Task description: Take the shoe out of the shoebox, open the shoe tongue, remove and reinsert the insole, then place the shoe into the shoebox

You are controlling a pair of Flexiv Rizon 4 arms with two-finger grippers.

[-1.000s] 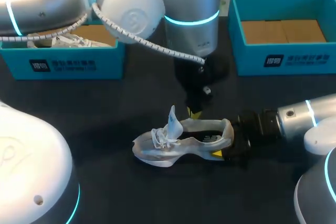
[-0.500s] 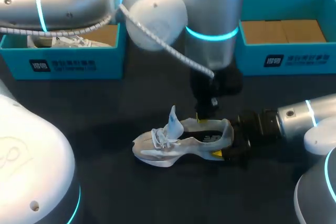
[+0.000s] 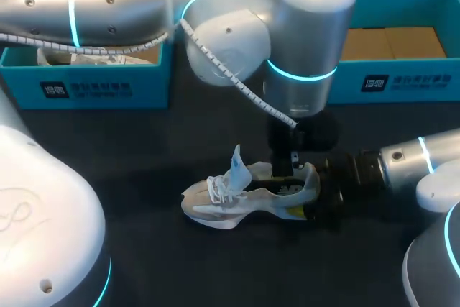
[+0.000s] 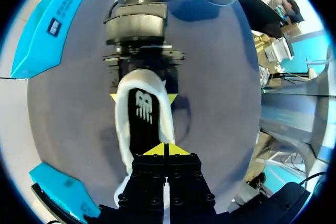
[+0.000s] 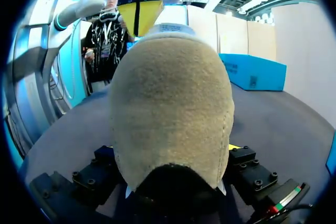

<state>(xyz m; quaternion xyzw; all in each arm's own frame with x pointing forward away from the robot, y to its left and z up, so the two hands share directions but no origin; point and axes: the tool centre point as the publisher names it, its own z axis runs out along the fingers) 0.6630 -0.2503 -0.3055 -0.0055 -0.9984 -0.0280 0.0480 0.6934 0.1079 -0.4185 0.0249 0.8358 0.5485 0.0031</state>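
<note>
1. Shoe (image 3: 244, 195) stands mid-tabletop (image 3: 144, 249), outside both boxes, toe leftward, tongue (image 3: 237, 167) raised.
2. Left pincer (image 4: 165, 150) has swung rightward and dropped over the past second. It now sits at the shoe's opening just above the black insole (image 4: 140, 121), tips closed together with nothing visible between them.
3. Right pincer (image 4: 143, 97) clamps the heel from both sides, unchanged.
4. Assessment: insole removal appears imminent, and the tips must part first.

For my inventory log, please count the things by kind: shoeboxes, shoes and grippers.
Teal shoeboxes: 2, left shoebox, right shoebox
White shoes: 2, shoe on the table, shoe in the left shoebox
Grippers: 2, left gripper, right gripper
Total: 6
</note>
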